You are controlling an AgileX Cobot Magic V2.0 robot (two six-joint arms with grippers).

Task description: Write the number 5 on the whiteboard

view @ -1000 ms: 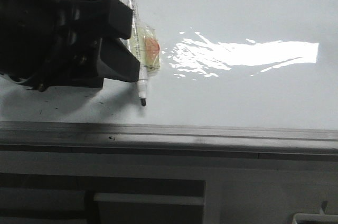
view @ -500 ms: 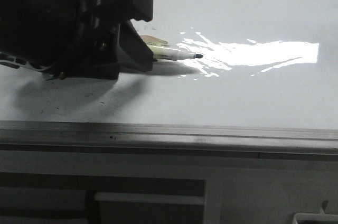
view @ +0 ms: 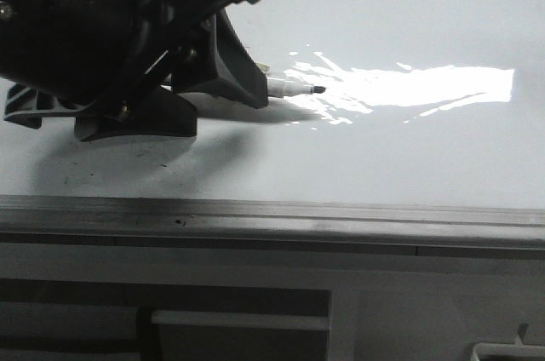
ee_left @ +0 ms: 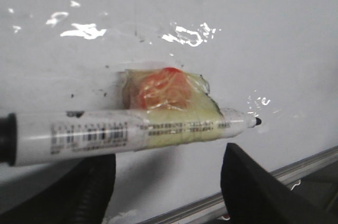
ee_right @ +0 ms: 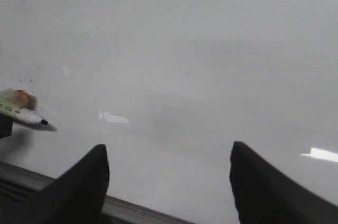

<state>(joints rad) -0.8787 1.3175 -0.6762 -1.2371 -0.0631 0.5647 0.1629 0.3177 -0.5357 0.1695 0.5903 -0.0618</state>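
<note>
Whiteboard [view: 400,29] fills the upper part of the front view, glossy white, with a bright glare patch [view: 409,87] right of centre and small dark specks [view: 162,161] low on the left. Grey metal frame edge [view: 341,216] runs along its near side. No marker strokes of a 5 can be made out on the board in any view.

Marker [view: 294,88] pokes out from behind the left tool [view: 234,88], lying roughly level, black tip pointing right into the edge of the glare. Whether the tip touches the board cannot be told. In the left wrist view the marker [ee_left: 132,131] is a white barrel with a barcode label, black cap end at one side and a small black tip at the other. A yellowish tape wad with an orange-red blob [ee_left: 166,94] is stuck on its middle. Left tool [ee_left: 174,192] fingers sit spread on either side below the barrel; they are open and do not hold the marker, which rests on the board. Dark shadow [view: 128,169] of the left arm falls on the board below it.

Right tool [ee_right: 169,182] hangs over bare board, jaws wide apart, nothing between them. The marker tip [ee_right: 31,117] and taped wad show at the far side of that view, well apart from the right tool.
</note>
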